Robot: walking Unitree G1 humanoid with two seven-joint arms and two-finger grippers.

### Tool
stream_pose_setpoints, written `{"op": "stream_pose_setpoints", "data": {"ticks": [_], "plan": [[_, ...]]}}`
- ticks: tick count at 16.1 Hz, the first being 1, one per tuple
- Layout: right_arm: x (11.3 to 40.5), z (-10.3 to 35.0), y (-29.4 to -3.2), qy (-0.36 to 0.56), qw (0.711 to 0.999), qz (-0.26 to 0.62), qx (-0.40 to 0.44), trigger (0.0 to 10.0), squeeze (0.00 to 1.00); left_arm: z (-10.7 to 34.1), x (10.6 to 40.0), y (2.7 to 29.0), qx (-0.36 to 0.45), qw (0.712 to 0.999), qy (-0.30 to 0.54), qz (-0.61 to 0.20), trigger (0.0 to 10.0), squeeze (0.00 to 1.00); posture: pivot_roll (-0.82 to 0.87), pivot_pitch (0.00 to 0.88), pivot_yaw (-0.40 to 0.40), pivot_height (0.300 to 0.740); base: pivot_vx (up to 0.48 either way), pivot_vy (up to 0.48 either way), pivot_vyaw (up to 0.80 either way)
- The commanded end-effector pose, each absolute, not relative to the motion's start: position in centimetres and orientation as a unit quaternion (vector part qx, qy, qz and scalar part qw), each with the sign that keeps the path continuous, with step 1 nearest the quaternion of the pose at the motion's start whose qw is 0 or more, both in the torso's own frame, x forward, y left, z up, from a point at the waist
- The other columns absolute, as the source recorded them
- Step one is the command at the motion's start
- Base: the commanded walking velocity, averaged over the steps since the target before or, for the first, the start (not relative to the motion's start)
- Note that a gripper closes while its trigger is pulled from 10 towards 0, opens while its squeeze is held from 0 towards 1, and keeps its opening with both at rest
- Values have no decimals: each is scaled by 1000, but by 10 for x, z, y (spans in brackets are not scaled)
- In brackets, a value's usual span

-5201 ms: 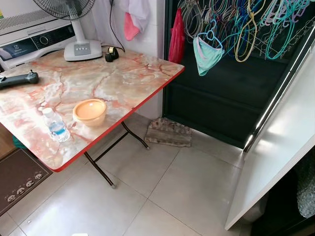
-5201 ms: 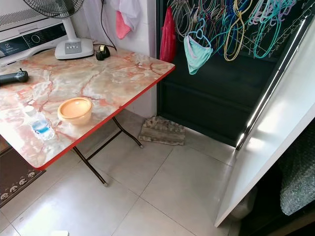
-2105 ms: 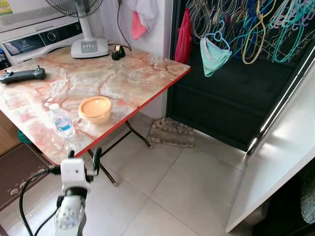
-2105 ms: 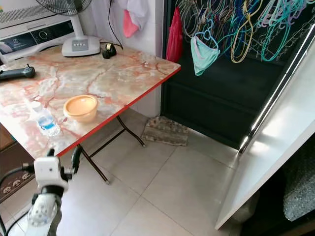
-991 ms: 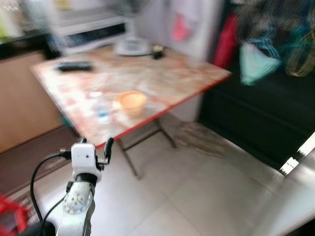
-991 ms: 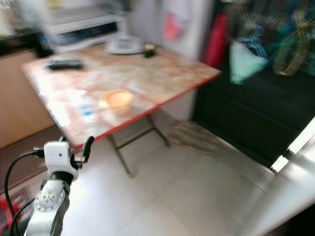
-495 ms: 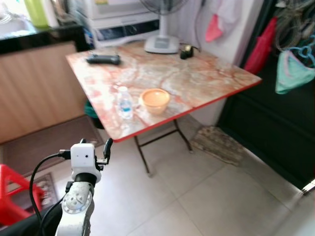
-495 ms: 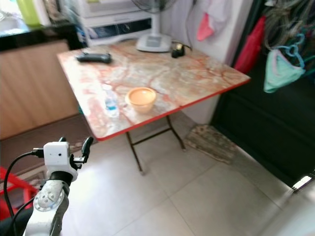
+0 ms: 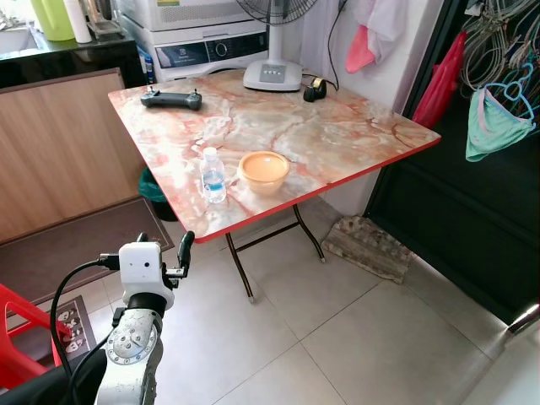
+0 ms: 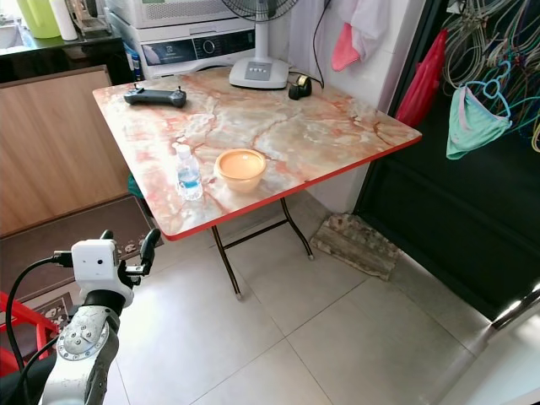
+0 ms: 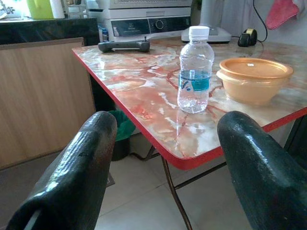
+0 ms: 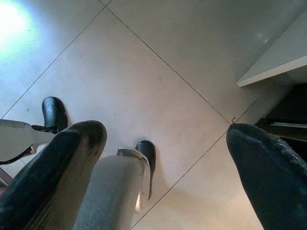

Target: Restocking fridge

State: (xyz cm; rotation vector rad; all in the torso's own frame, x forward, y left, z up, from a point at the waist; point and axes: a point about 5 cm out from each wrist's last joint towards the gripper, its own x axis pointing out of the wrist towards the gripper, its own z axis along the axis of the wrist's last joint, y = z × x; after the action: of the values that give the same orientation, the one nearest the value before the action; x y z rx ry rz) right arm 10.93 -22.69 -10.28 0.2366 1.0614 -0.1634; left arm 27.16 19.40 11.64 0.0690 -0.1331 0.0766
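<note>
- Surface point(image 9: 337, 135): pink-orange marble pattern, red edge.
- Bowl point(image 9: 263, 171): orange.
- Bottle point(image 9: 213, 175): clear, blue label, white cap.
- Fingers point(image 11: 81, 167): black.
- Floor point(image 9: 354, 337): pale tiles.

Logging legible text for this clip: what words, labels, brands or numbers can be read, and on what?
None can be read.
Water bottle: blue label, print too small to read.
Washing machine: panel markings blurred.
Orange bowl: small white sticker on the lid, illegible.
Floor mat: a printed pattern, no legible words.
Fan base: buttons, markings too small to read.
</note>
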Motion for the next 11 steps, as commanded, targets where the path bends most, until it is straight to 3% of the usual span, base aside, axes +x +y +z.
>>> {"op": "stream_pose_setpoints", "data": {"ticks": [1,11], "plan": [[108,-103,-228,507,851,-77,112,10000,0,124,273,190,32,996,-78,29,10000,0,108,0,-49,740,0,0,0],[106,-104,-226,515,849,-65,101,10000,0,129,277,185,26,996,-87,13,10000,0,103,0,-44,740,0,0,0]]}}
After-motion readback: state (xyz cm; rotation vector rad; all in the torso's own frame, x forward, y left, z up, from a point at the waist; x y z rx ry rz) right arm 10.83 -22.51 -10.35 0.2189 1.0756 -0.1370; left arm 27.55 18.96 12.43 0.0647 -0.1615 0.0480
